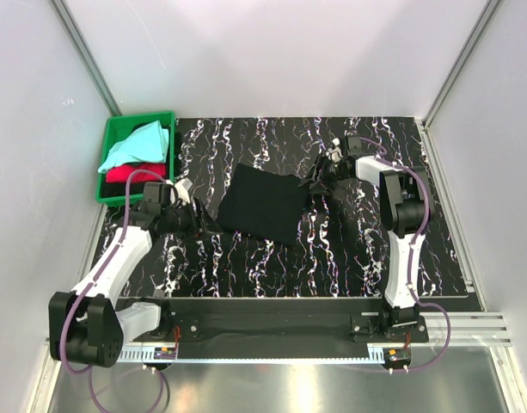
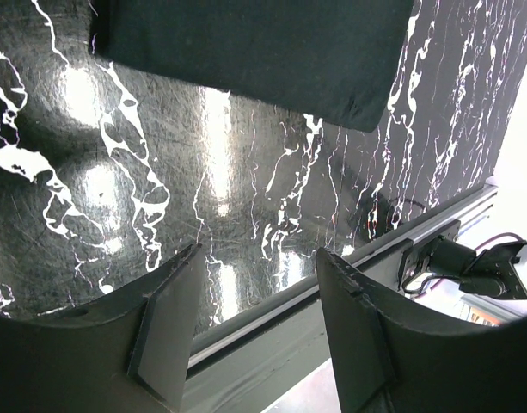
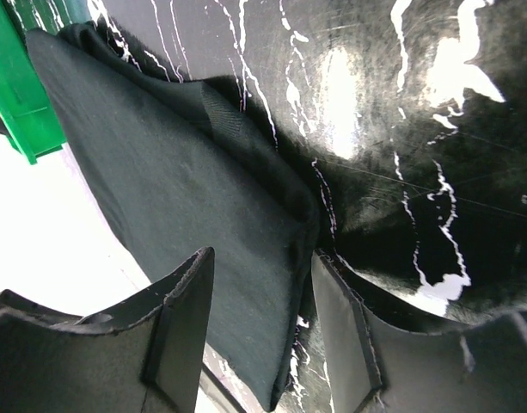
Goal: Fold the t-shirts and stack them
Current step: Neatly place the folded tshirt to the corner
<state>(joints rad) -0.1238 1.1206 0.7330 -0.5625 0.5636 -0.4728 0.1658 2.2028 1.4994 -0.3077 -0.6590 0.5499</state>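
The black t-shirt [image 1: 261,204] lies folded into a rough square in the middle of the table. It also shows in the left wrist view [image 2: 254,47] and the right wrist view [image 3: 177,189]. My left gripper [image 1: 213,225] is open and empty just off the shirt's near left corner; nothing lies between its fingers [image 2: 170,323]. My right gripper [image 1: 313,182] is open at the shirt's far right corner, its jaws standing either side of the folded edge [image 3: 297,258] and starting to close on it. The pale aqua t-shirt [image 1: 139,142] and the red t-shirt [image 1: 132,173] lie in the crate.
A green plastic crate [image 1: 113,136] stands at the table's far left, also in the right wrist view [image 3: 18,95]. The black white-streaked tabletop [image 1: 349,249] stretches around the shirt. The table's front rail [image 2: 349,275] runs near the left gripper. White walls enclose the table.
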